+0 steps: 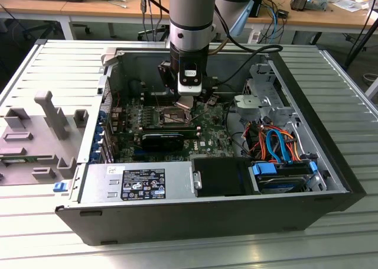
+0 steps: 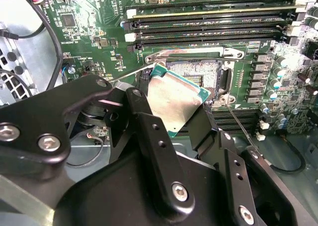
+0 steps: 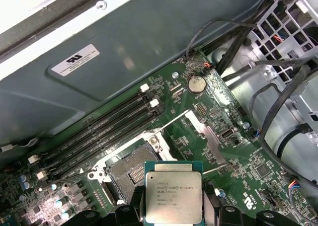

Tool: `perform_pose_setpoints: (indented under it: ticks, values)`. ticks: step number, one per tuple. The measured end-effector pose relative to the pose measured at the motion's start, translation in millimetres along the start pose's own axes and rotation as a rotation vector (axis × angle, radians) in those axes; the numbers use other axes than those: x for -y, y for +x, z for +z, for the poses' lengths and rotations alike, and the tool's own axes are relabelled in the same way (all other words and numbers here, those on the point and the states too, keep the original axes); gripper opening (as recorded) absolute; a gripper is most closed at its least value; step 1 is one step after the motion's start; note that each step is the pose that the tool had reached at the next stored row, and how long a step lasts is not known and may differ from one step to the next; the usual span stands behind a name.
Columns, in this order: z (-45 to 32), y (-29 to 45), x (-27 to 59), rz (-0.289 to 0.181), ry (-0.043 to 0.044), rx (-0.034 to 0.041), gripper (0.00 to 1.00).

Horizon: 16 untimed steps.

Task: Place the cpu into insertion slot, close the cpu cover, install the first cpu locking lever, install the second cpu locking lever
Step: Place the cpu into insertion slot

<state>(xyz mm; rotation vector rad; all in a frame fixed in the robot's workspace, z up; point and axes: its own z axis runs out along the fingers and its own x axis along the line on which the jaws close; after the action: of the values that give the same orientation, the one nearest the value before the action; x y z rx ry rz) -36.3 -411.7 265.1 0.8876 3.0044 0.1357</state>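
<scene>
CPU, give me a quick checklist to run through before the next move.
1. Cpu clamped between fingers: ok.
2. Slot bare, nothing in it: ok.
3. Cpu edges parallel to slot's: not ok, skewed in both wrist views.
4. Levers swung clear of slot: ok.
5. Cpu corner mark matched to slot: cannot tell.

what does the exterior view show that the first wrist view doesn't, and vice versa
Exterior view: the grey robot arm column, the grey power supply box and the blue drive caddy. First wrist view: a round silver coin battery and a white sticker on the case wall. Both: the gripper shut on the small flat silver-grey cpu, near the square silver-framed insertion slot of the green motherboard.
</scene>
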Motion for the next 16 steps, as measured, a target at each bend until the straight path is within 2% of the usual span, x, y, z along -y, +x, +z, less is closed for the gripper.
perform_pose_setpoints:
  ticks: [16]
  values:
    - [0.2, 0.0, 0.0, 0.021, -0.0005, 0.0018, 0.55]
